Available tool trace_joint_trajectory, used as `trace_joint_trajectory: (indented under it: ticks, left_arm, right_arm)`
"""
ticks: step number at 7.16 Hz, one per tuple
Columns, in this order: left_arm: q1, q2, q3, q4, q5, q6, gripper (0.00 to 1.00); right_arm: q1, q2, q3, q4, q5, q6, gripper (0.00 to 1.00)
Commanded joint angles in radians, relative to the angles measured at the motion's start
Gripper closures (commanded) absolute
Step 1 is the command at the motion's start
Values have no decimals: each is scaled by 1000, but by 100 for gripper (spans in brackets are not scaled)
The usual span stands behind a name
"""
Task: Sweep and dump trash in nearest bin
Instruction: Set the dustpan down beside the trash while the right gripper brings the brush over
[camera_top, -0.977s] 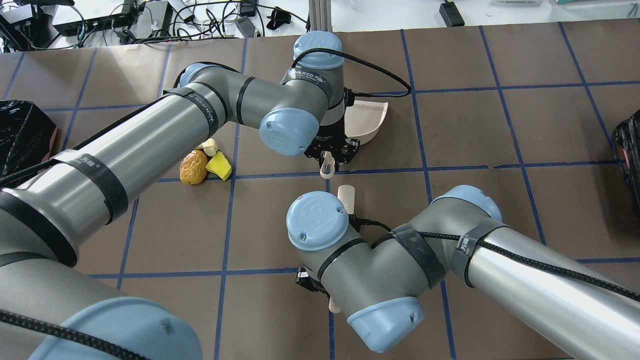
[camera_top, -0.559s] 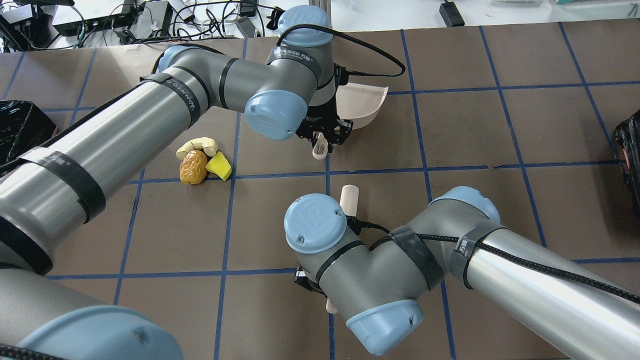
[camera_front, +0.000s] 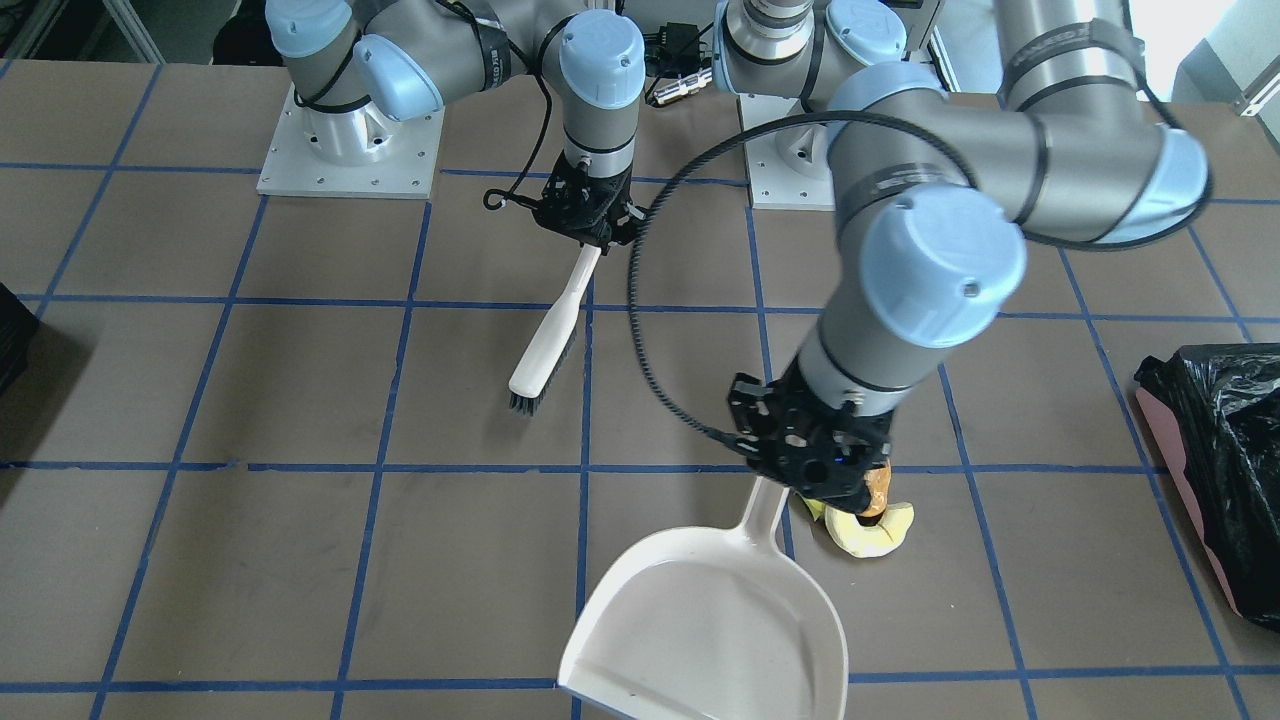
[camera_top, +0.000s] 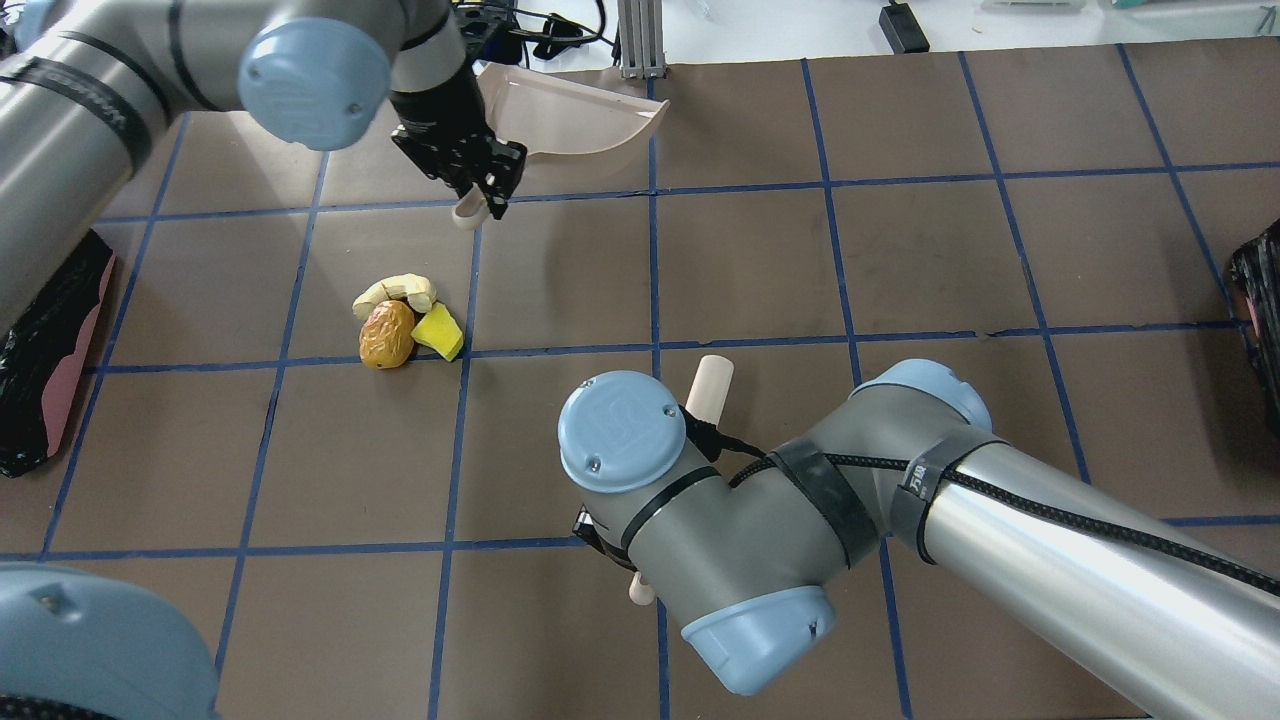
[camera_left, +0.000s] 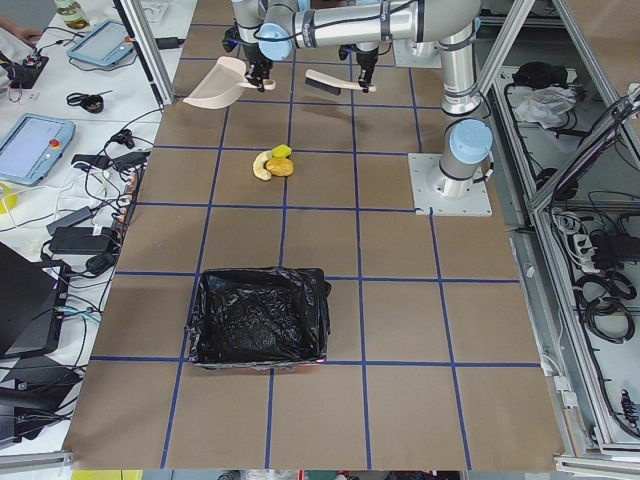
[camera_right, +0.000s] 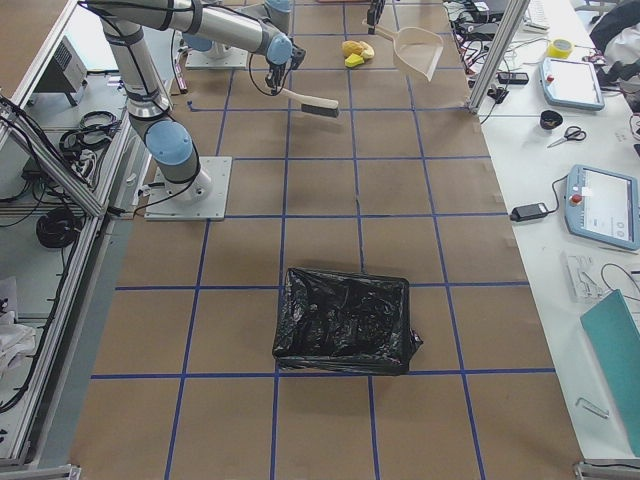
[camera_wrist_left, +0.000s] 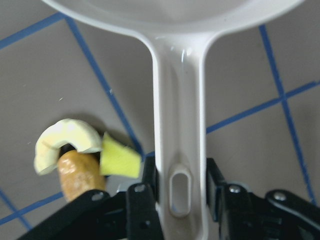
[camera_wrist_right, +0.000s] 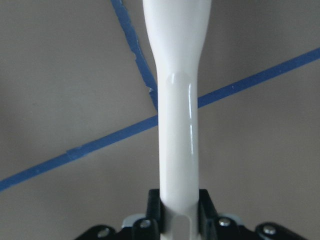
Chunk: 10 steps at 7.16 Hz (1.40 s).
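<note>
My left gripper (camera_top: 478, 180) is shut on the handle of a cream-white dustpan (camera_top: 560, 120), held raised near the table's far edge. In the left wrist view the handle (camera_wrist_left: 180, 150) sits between the jaws. The trash lies together on the table: a brown potato-shaped lump (camera_top: 387, 333), a yellow-green wedge (camera_top: 438, 331) and a pale curved rind (camera_top: 395, 291). It is nearer the robot than the dustpan. My right gripper (camera_front: 590, 222) is shut on a white brush (camera_front: 545, 340) with dark bristles. A pink bin with a black bag (camera_top: 45, 340) stands at the left edge.
A second black-bagged bin (camera_top: 1262, 290) stands at the table's right edge. The table is brown paper with blue tape grid lines. Cables and boxes lie beyond the far edge. My right arm's elbow (camera_top: 760, 520) hangs over the near middle.
My left gripper has carried the dustpan left and toward the far edge, away from the middle. The trash is uncovered and has not moved. The right arm has barely shifted.
</note>
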Motion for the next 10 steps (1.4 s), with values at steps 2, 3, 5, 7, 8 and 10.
trace_joint_trajectory:
  ticks: [2, 3, 5, 7, 8, 10]
  left_arm:
    - [296, 73, -12, -65, 149, 599, 100]
    - [384, 74, -15, -62, 190, 783, 100]
    - [560, 48, -33, 3, 221, 1183, 100]
    - [613, 28, -137, 246, 244, 1504, 100]
    - [613, 4, -183, 362, 247, 1656, 100]
    - [613, -47, -187, 390, 240, 1692, 100]
  right_arm:
    - [22, 169, -257, 22, 50, 165, 100]
    - [25, 230, -333, 30, 64, 237, 100]
    - [54, 368, -513, 30, 80, 311, 100]
    - [85, 486, -679, 35, 79, 387, 100]
    - [91, 528, -748, 50, 81, 426, 100]
    - [119, 541, -792, 160, 95, 427, 100]
